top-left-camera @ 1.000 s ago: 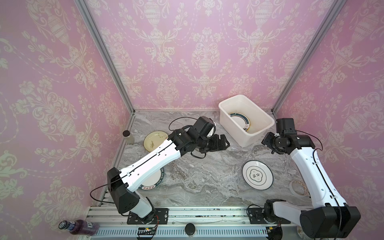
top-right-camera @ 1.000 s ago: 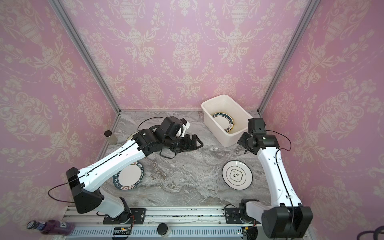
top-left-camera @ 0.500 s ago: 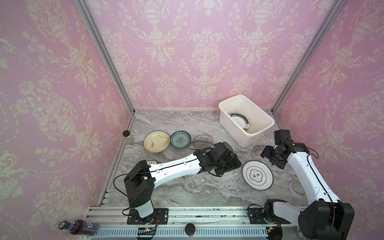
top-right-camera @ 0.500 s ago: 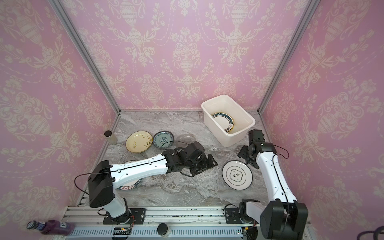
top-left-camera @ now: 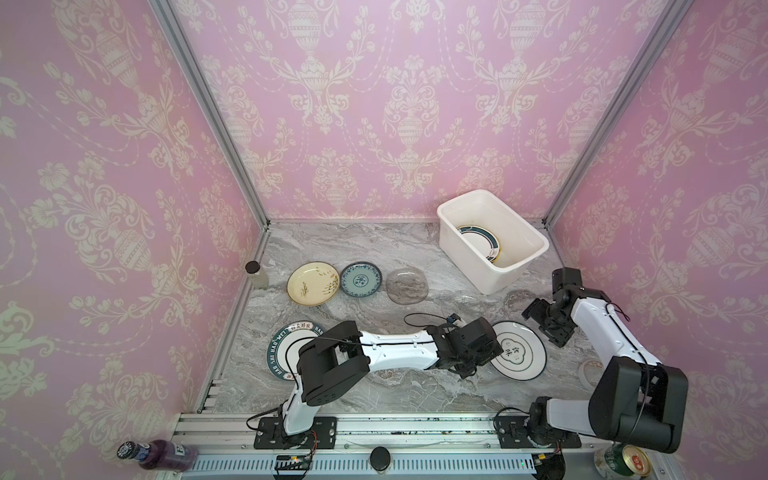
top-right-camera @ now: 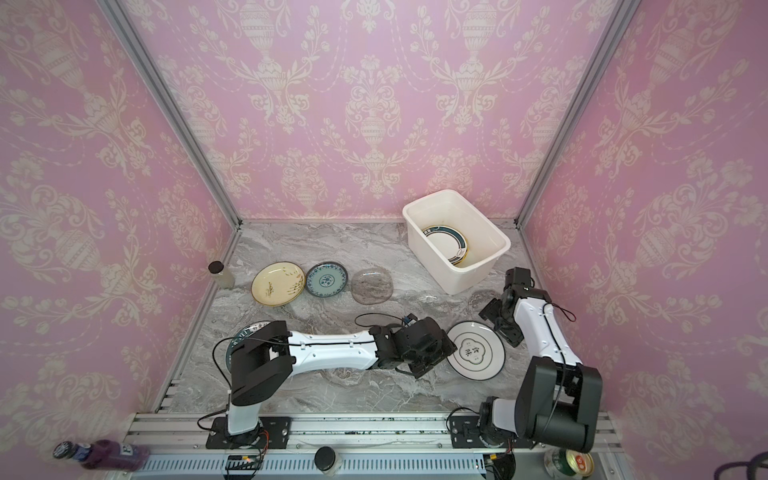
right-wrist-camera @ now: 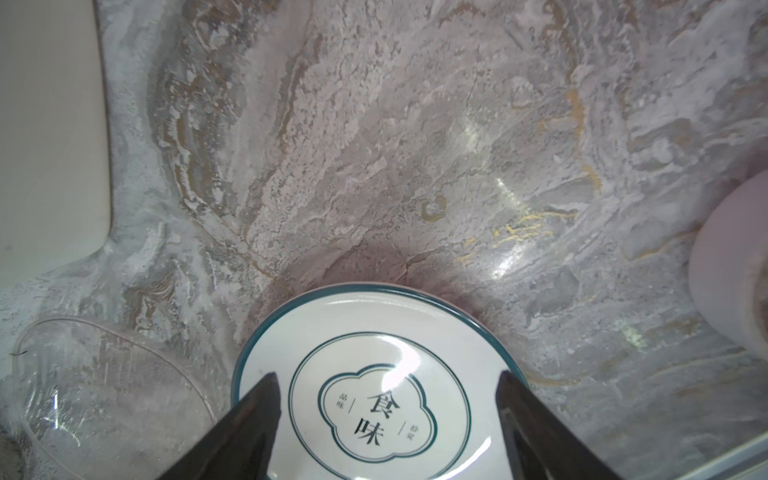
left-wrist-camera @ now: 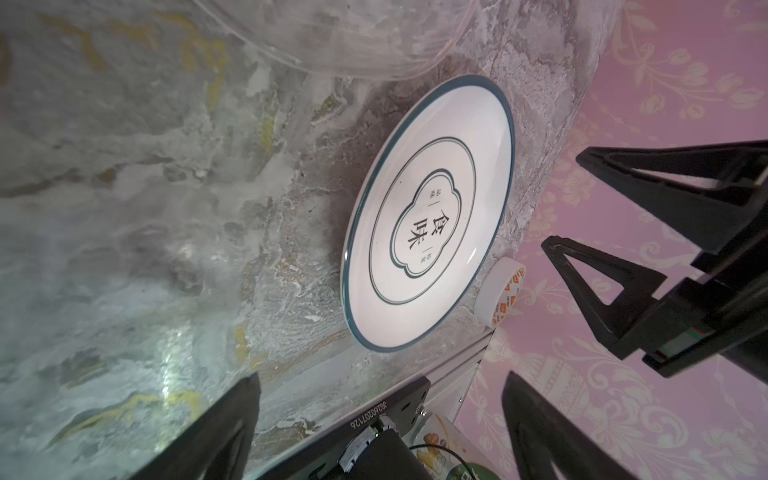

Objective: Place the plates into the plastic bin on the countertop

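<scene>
A white plate with a teal rim and a cloud emblem (top-left-camera: 519,353) (top-right-camera: 478,353) lies flat on the countertop (top-left-camera: 353,316) at the front right. My left gripper (top-left-camera: 484,359) (left-wrist-camera: 380,378) is open at its left edge, holding nothing. My right gripper (top-left-camera: 542,326) (right-wrist-camera: 386,376) hangs open over its right edge, fingers apart from it. The plastic bin (top-left-camera: 469,266) stands at the back right with a dark-rimmed plate (top-left-camera: 482,245) inside. Pale yellow (top-left-camera: 312,283), teal floral (top-left-camera: 360,279) and smoky glass (top-left-camera: 407,284) plates lie in a row. A lettered-rim plate (top-left-camera: 282,345) is half hidden by my left arm.
A clear glass dish (right-wrist-camera: 104,395) lies between the bin and the emblem plate. A tape roll (top-left-camera: 590,370) sits by the right wall, a small jar (top-left-camera: 257,274) by the left wall. The aluminium rail (top-left-camera: 415,428) runs along the front, with a purple bottle (top-left-camera: 153,455) and a can (top-left-camera: 623,457).
My left arm has swung from the middle back forward and right to the emblem plate's left edge. My right gripper has come forward from beside the bin to the plate's right edge.
</scene>
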Tool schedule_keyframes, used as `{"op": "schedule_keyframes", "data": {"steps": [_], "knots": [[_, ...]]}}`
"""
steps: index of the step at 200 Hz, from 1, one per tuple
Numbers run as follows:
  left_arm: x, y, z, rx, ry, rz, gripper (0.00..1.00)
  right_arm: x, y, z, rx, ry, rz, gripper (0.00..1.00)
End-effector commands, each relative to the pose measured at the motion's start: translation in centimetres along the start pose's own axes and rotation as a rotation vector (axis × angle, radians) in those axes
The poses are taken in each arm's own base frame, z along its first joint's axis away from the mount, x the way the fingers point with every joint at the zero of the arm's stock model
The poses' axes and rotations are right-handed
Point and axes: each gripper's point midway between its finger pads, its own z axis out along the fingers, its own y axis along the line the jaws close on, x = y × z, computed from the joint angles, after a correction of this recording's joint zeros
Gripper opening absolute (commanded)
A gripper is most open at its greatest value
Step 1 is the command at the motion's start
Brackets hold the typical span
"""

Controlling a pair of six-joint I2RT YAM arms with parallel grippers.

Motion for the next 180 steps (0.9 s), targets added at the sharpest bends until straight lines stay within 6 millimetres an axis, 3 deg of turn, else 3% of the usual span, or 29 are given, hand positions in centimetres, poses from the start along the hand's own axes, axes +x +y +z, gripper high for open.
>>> {"op": "schedule_keyframes", "data": {"steps": [1,96,180], "knots": [[-0.2,-1.9,0.7,0.066,-0.023,-0.025,0.93,0.0,0.3,1.2,-0.014,0.026,0.037,0.82],[-0.9,-1.2,3.7,0.114,-0.037,-0.008,0.92,-0.6,1.3,3.2,-0.078,0.070,0.038,0.82],[-0.9,-0.6,5.1,0.088,-0.018,0.014,0.92,-2.7,0.1,3.5,-0.041,0.048,0.084,0.82]]}}
